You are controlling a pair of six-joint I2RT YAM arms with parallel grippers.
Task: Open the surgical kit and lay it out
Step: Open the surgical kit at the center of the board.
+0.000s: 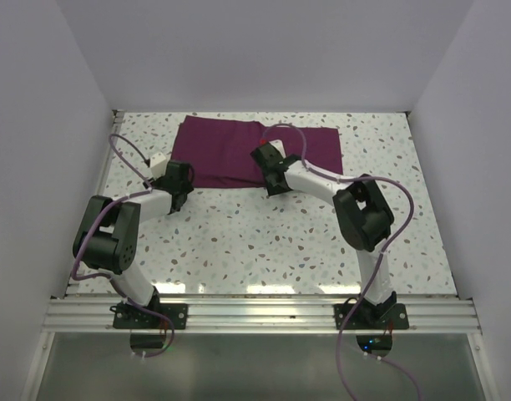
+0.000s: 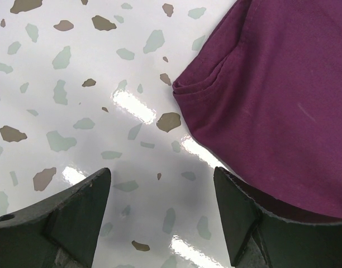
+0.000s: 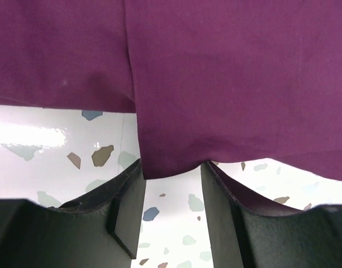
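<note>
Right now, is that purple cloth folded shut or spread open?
Folded. The cloth lies as one flat packet. The wrist views show a flap overlapping another layer and a doubled corner. Its contents cannot be seen.

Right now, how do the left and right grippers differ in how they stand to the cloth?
Left gripper: wide open, over bare table beside the cloth wrap's corner. Right gripper: narrower gap, the wrap's near edge between its fingers; pinched or not, I cannot tell. Both sit low at the wrap's near side.
</note>
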